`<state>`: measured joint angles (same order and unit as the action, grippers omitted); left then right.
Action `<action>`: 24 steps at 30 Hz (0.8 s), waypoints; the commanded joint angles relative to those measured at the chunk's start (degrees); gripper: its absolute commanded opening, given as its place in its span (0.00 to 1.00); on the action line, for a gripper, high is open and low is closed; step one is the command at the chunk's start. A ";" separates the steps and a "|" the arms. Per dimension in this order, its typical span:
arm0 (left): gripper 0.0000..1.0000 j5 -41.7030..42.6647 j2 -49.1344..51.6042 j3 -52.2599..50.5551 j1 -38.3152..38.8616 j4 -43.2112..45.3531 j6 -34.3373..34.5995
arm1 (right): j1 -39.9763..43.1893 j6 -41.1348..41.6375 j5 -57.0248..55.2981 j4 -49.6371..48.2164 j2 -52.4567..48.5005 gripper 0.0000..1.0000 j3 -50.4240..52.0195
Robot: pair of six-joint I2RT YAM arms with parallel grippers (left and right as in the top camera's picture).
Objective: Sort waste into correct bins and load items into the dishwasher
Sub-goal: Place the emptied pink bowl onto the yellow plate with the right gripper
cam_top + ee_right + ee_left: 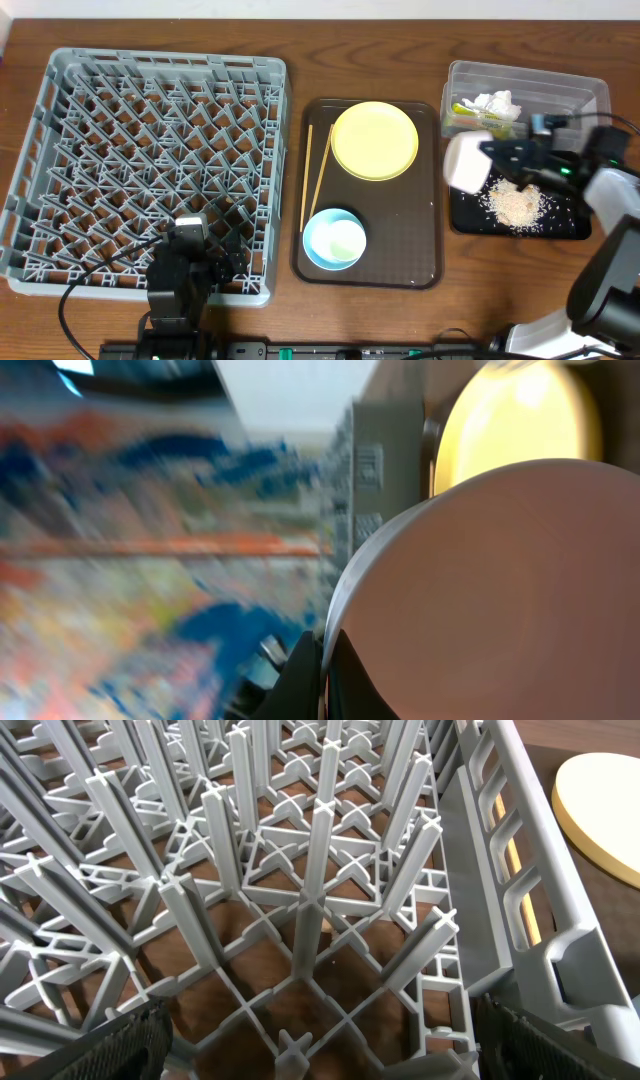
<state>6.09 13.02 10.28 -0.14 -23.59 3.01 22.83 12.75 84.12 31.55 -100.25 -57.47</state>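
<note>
My right gripper (488, 152) is shut on the rim of the small cream-white bowl (464, 162), held tipped on its side over the left end of the black tray (572, 226). In the right wrist view my fingers (325, 675) pinch the bowl's rim (480, 590). Beige food scraps (515, 204) lie in the black tray. The clear tub (585, 92) holds the snack wrapper (466, 110) and white tissue (497, 103). My left gripper (190, 236) (320, 1055) is open and empty over the front of the grey dish rack (60, 70) (560, 920).
The brown serving tray (420, 270) stands between rack and bins. It carries the yellow plate (374, 140), the light blue bowl (334, 240) and the chopsticks (316, 175). The plate's edge also shows in the left wrist view (600, 810).
</note>
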 commanded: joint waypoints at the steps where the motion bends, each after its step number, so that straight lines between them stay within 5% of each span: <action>1: 0.99 0.76 -0.04 1.22 0.22 0.07 0.46 | -7.85 -2.32 -8.09 -1.51 4.63 0.01 -1.57; 14: 0.99 0.76 -0.04 1.22 0.24 0.07 0.46 | -41.40 -5.92 -69.94 -8.57 7.98 0.01 -5.51; 24: 0.99 0.79 -0.04 1.22 0.24 0.04 0.48 | -50.95 -12.41 -81.68 -19.28 6.32 0.01 -5.51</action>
<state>6.09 13.02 10.28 -0.14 -23.59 3.01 -27.20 3.27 8.58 13.82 -92.86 -62.39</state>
